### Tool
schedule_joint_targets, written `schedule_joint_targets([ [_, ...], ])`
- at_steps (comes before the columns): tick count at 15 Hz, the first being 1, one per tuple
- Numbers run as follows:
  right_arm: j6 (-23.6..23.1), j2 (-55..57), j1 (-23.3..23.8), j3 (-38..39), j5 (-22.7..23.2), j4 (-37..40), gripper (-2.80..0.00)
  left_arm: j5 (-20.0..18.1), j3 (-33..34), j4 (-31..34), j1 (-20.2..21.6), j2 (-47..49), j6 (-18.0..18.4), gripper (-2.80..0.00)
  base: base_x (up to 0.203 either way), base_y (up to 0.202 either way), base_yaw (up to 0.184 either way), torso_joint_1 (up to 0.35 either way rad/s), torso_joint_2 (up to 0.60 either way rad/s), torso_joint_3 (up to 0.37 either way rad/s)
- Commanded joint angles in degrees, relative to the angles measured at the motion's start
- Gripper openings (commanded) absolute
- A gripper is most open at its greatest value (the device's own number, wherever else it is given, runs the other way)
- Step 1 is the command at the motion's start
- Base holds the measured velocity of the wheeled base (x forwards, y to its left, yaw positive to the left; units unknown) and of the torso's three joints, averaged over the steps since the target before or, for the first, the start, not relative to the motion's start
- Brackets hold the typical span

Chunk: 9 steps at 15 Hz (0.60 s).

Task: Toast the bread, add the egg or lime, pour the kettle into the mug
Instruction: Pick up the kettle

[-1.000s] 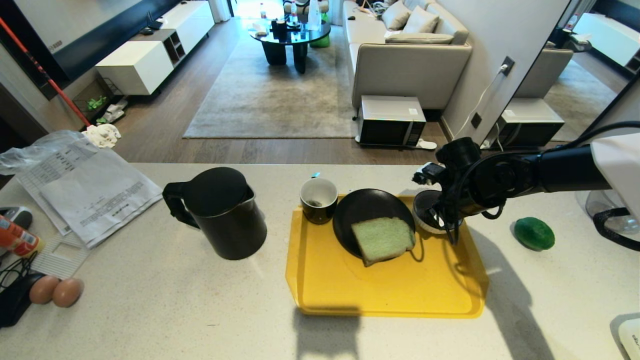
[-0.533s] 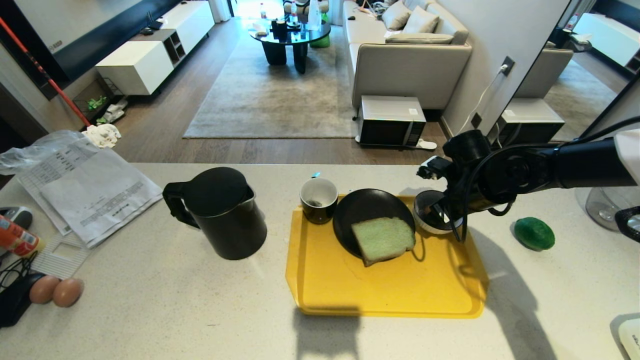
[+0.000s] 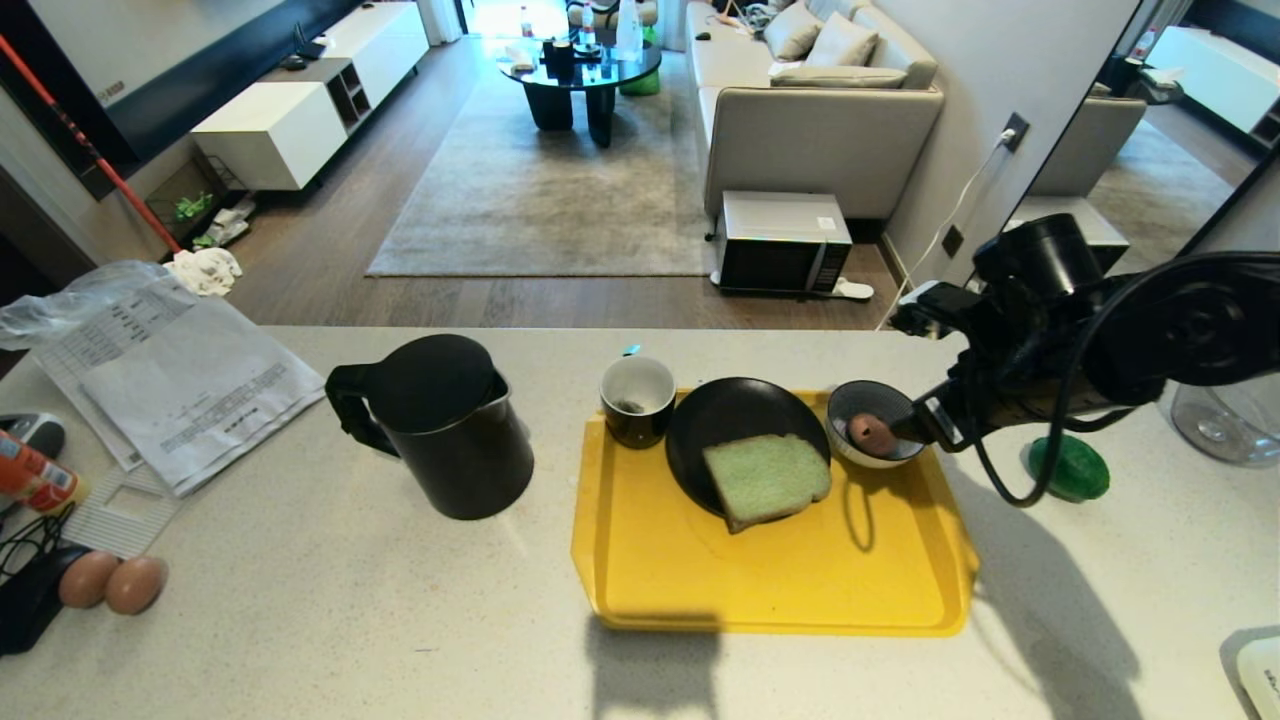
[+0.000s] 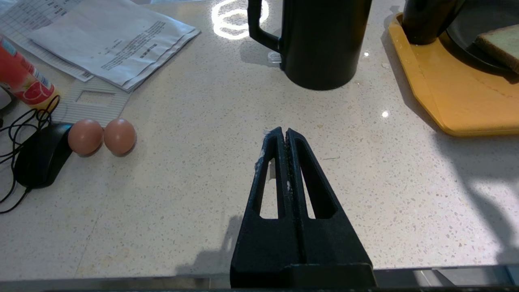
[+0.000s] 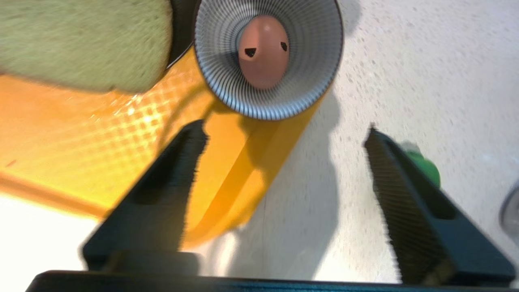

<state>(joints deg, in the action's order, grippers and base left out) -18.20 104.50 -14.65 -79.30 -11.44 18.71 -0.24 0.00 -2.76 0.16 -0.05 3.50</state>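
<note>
With the egg (image 3: pixel 871 433) lying in the striped bowl (image 3: pixel 846 400) at the yellow tray's (image 3: pixel 780 590) two o'clock corner, we hold our right gripper (image 5: pixel 284 134) empty, fingers apart, just off its three o'clock side, while our left gripper (image 4: pixel 286 134) idles pressed together.

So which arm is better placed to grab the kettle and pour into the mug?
Left. The kettle stands left of the tray, directly ahead of the shut left gripper. The open right gripper is far off, beside the egg.

A home: sofa (image 3: pixel 820 120), rug (image 3: pixel 545 190), kitchen counter (image 3: pixel 300 600).
</note>
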Motion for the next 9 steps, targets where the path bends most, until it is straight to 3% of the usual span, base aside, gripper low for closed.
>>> schedule_joint_targets([
  [1,1.39,-12.33,-0.08,6.29,0.83,0.04,-2.8,-0.02,0.97,-0.06,0.02,-0.13,0.02,-2.8,0.0,0.0,0.0,0.0,0.0,0.0],
  [9,13.28,-38.49,-0.08,26.79,2.3,-0.16,-2.8,-0.02,0.97,-0.06,0.02,-0.13,0.02,-2.8,0.0,0.0,0.0,0.0,0.0,0.0],
])
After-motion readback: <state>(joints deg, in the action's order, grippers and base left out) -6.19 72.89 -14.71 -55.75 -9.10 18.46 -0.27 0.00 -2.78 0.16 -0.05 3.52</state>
